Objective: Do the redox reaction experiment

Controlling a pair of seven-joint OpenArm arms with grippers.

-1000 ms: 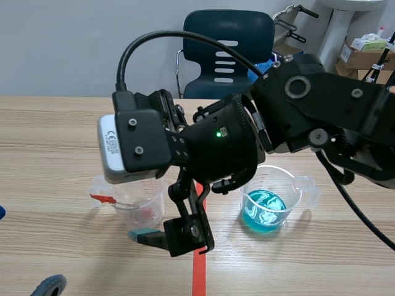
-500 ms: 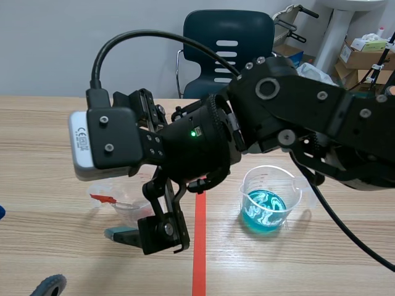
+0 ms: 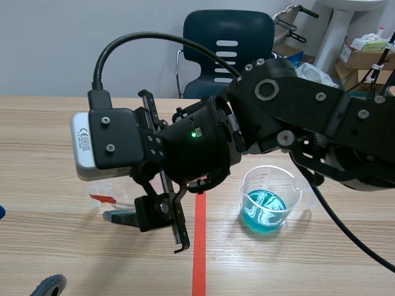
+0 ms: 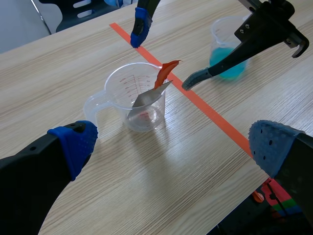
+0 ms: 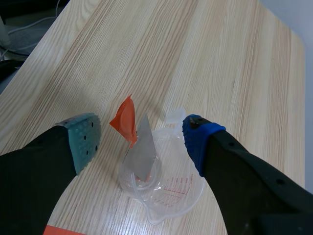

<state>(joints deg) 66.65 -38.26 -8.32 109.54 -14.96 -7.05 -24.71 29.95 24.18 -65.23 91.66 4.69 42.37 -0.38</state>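
Observation:
A clear measuring cup [image 3: 120, 205] [image 4: 139, 98] [image 5: 166, 188] stands left of the tape line. A grey metal strip [image 4: 149, 95] [image 5: 142, 152] with an orange-red tag [image 3: 100, 198] [image 5: 126, 120] leans inside it. My right gripper [image 3: 139, 206] [image 4: 166, 54] [image 5: 142, 139] is closing just over the cup, its pads on either side of the strip's tagged top without touching it. A beaker of blue liquid [image 3: 265, 206] [image 4: 227, 49] stands right of the tape. My left gripper [image 3: 24, 250] [image 4: 173, 147] is open and low at the near left, the cup ahead of it.
The right arm's bulk stretches across the middle of the table and hides most of the cup in the scene view. An orange-red tape line [image 3: 199, 259] runs between cup and beaker. A dark chair [image 3: 228, 49] and boxes [image 3: 364, 52] stand behind the table.
The right gripper swung left from beside the tape to over the clear cup, then began to close. The cup, the beaker and the left gripper stayed put.

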